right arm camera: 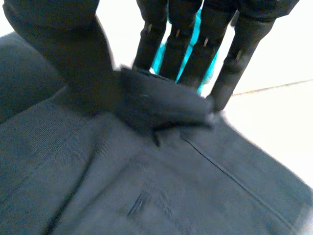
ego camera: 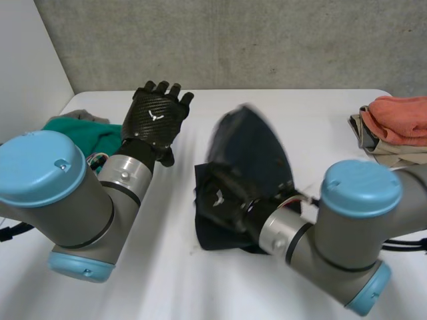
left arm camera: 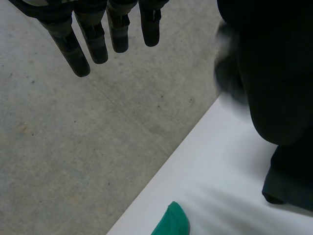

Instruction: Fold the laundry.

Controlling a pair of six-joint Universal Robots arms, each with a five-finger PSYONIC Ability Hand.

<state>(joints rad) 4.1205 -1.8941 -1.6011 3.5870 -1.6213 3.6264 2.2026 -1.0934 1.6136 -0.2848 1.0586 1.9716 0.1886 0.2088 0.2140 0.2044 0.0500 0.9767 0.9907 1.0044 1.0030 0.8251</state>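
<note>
My right hand (ego camera: pixel 219 200) pinches a fold of the dark garment (ego camera: pixel 252 150) between thumb and fingers, part of the cloth raised above the middle of the white surface (ego camera: pixel 167 273). My left hand (ego camera: pixel 155 119) hangs empty, fingers straight, beside a green cloth (ego camera: pixel 93 137).

Lab-like test space: white table (ego camera: pixel 173 287), bare concrete (ego camera: pixel 233 40) behind.

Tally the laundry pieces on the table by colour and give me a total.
dark garment: 1
green cloth: 1
grey cloth, behind the green one: 1
orange cloth: 1
beige cloth, under the orange one: 1
Total: 5
</note>
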